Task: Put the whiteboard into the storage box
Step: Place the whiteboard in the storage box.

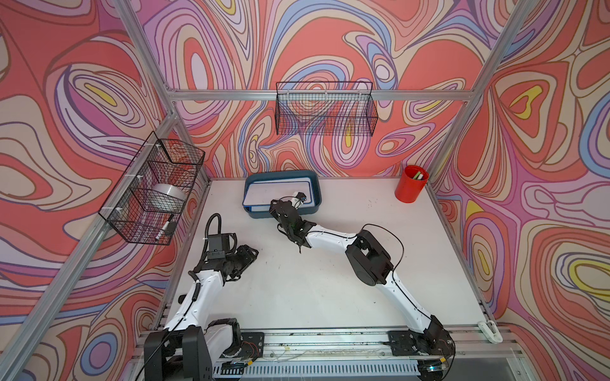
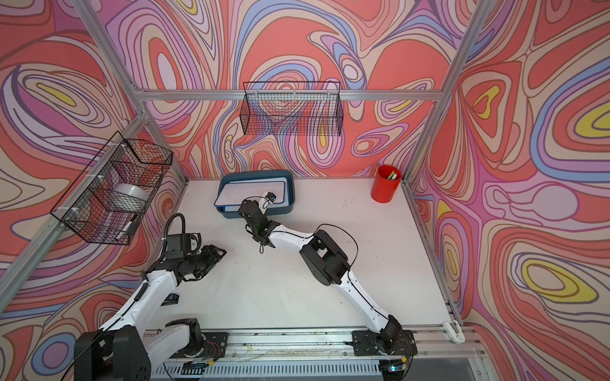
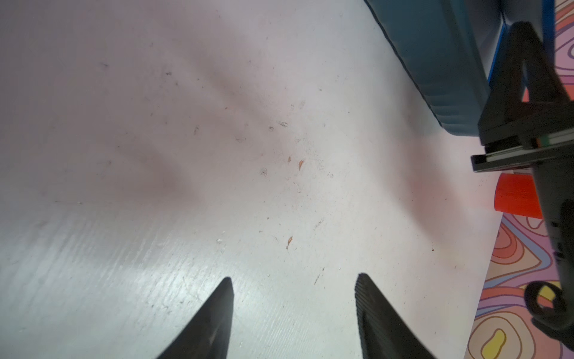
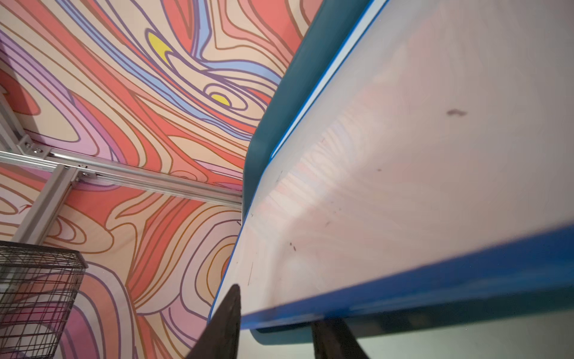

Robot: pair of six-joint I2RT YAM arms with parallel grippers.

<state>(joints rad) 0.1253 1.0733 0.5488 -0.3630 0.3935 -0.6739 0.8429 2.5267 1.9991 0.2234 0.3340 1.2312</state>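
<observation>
- Jaws of the right gripper (image 4: 276,307) stand parted, loosely straddling one edge of the whiteboard (image 1: 277,194).
- Whiteboard is tilted over the storage box (image 1: 264,213).
- Left gripper (image 3: 294,277): jaws parted, empty, short of the storage box's front wall.

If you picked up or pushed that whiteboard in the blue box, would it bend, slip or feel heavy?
The whiteboard is probably stiff: its blue edge runs straight in the right wrist view. Its glossy face, mirroring the wall pattern, looks slippery, so it would likely slide when pushed. Thin and flat, it seems light.
</observation>
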